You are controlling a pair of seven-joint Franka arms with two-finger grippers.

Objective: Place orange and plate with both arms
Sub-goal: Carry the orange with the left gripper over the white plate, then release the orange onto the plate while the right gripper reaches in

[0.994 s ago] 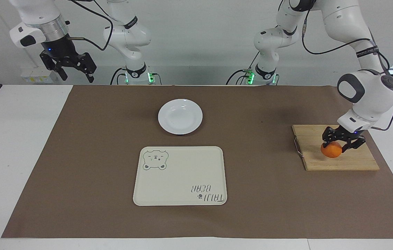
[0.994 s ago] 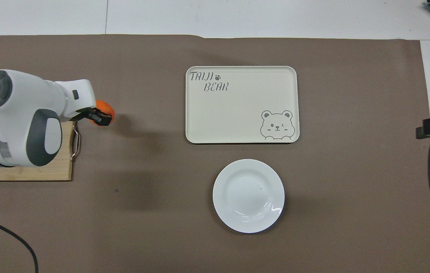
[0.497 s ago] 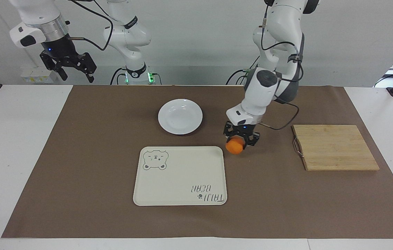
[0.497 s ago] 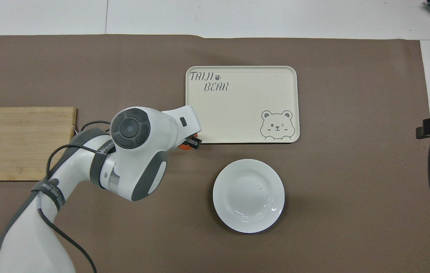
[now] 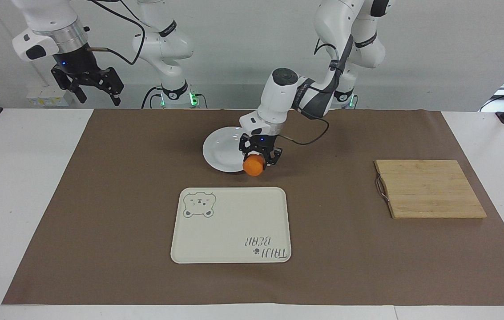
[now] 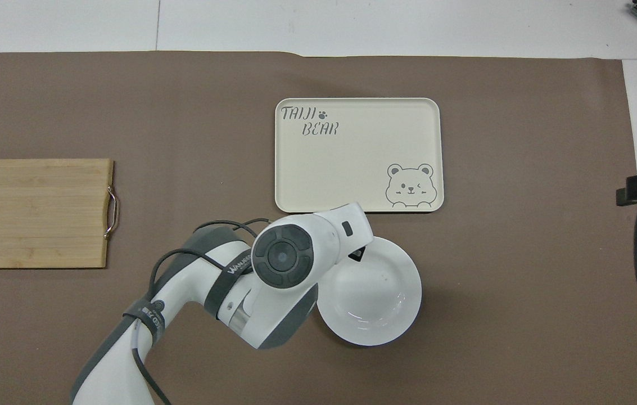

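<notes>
Facing view: left gripper [image 5: 259, 156] clamped small round bright orange fruit [image 5: 253, 165] in air, over edge of round glossy white plate [image 5: 221, 151]. Right gripper [image 5: 97, 92] waited raised at right arm's table end, fingers apart, holding nothing.

Overhead view: left arm's wrist hid orange; plate [image 6: 377, 298] lay nearer robots than cream rectangular bear tray [image 6: 357, 154].

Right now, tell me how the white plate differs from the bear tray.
The plate is round, plain white and smaller; the tray is rectangular, cream, with a bear drawing and lettering. The plate lies nearer the robots than the tray. Both sit flat on the brown mat, holding nothing.
</notes>
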